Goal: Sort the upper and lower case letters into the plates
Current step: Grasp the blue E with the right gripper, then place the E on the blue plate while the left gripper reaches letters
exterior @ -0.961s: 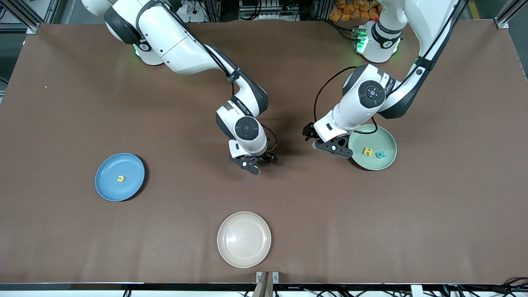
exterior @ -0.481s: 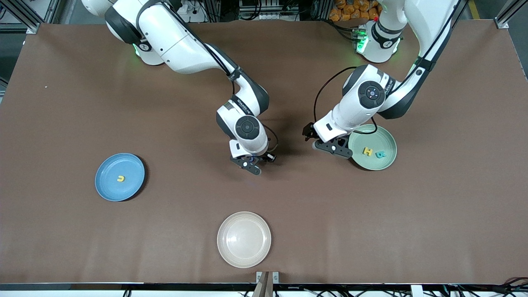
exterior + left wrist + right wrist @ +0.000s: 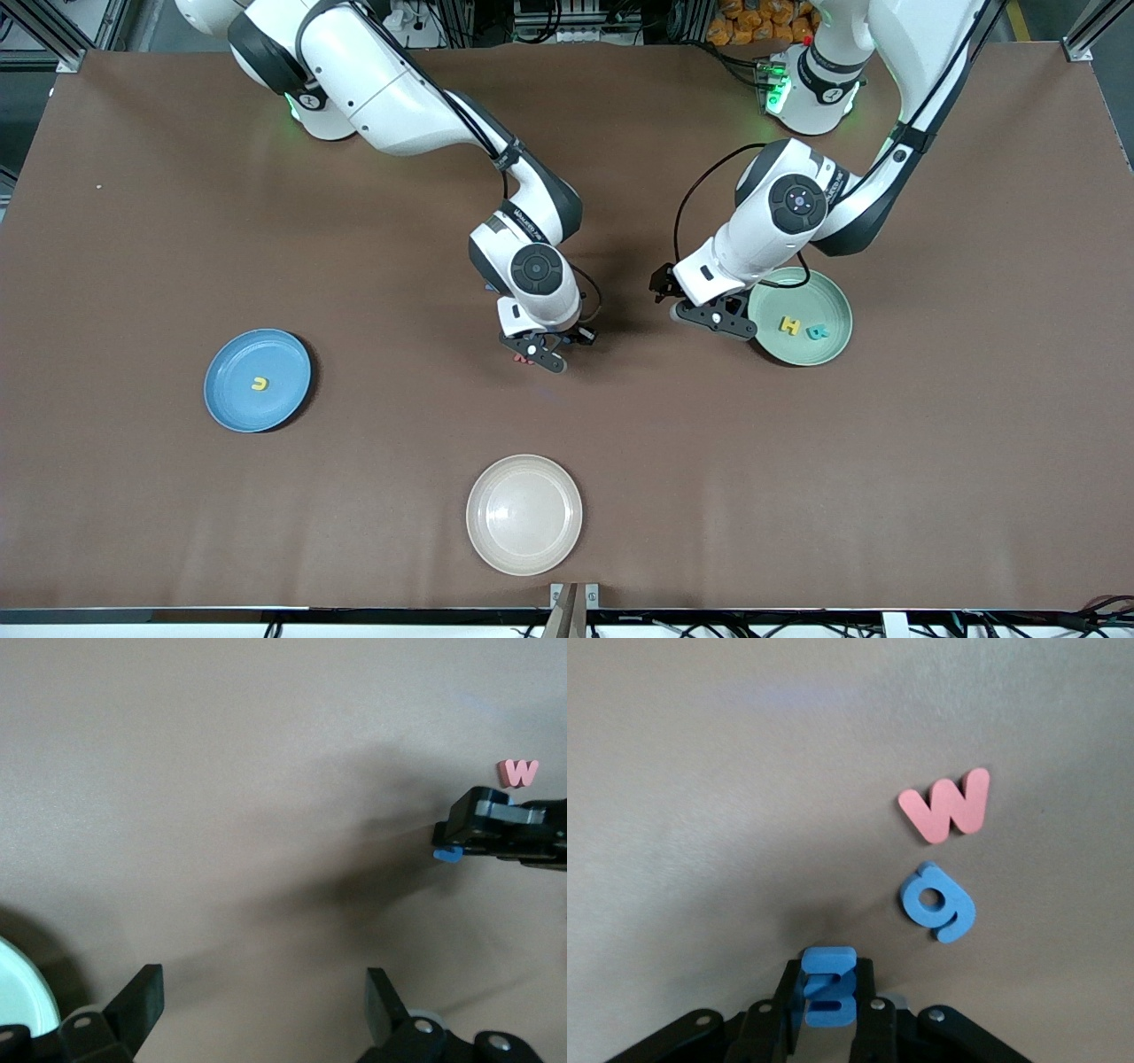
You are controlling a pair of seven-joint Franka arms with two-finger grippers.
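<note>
Brown table point(image 3: 177, 221): w and g lie beside the right gripper point(image 3: 534, 353)
Blue plate point(image 3: 257, 380): well off toward the right arm's end; carry high
Left gripper point(image 3: 709, 312): waits spread beside green plate point(image 3: 819, 346)
Blue letter point(image 3: 827, 985): pinched in right jaws; lift straight, clear of w point(image 3: 946, 804) and g point(image 3: 939, 903) just ahead

The worktop point(image 3: 133, 221) is plain brown. Plates: sky blue point(image 3: 232, 400), mint green point(image 3: 833, 350), cream-white point(image 3: 496, 540). Letters: pink w point(image 3: 946, 805), blue g point(image 3: 937, 902), yellow H point(image 3: 788, 326).

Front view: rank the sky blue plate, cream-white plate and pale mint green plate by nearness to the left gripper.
1. Pale mint green plate, right beside the left gripper.
2. Cream-white plate, nearest the camera.
3. Sky blue plate, at the right arm's end.
</note>
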